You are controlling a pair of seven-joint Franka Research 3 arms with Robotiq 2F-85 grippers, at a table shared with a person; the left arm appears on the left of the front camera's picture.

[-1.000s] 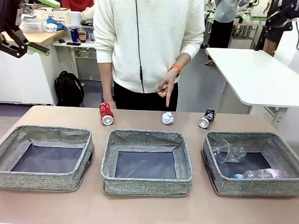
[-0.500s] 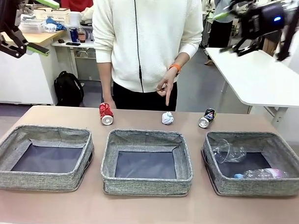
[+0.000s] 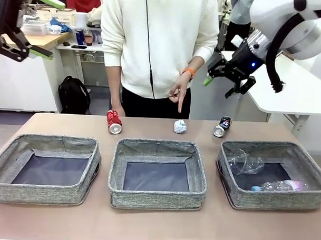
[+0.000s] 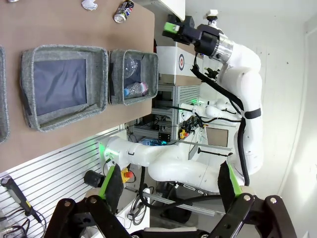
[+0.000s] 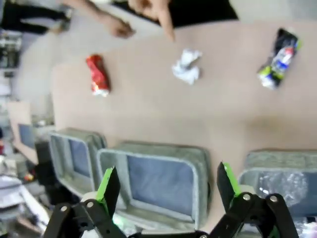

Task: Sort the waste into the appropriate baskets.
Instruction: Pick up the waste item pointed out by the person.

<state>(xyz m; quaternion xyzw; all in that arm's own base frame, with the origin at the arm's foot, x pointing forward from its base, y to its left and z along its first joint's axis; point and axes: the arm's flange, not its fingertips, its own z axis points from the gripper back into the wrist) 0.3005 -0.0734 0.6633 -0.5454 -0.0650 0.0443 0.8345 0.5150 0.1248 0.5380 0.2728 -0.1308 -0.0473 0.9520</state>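
One paper ball [image 3: 180, 126] sits at twelve o'clock of the middle basket [image 3: 158, 150] in front view; the right gripper [image 3: 225, 85] is raised at two o'clock, jaws apart. Left wrist: left gripper [image 4: 170, 186] spread wide. Right wrist: the ball looks light and crushable; pinch gently across its middle.

Bright, even indoor light; soft shadows.
Front view sharp, faint shade beneath baskets [image 3: 156, 198]. Right wrist view motion-blurred throughout. Left wrist view crisp, bowed at edges, white wall [image 4: 297, 99] washed out.

Grey floor [image 3: 208, 103], white table [image 3: 288, 87] at right, cluttered bench [image 3: 44, 40] and black backpack [image 3: 74, 95] behind
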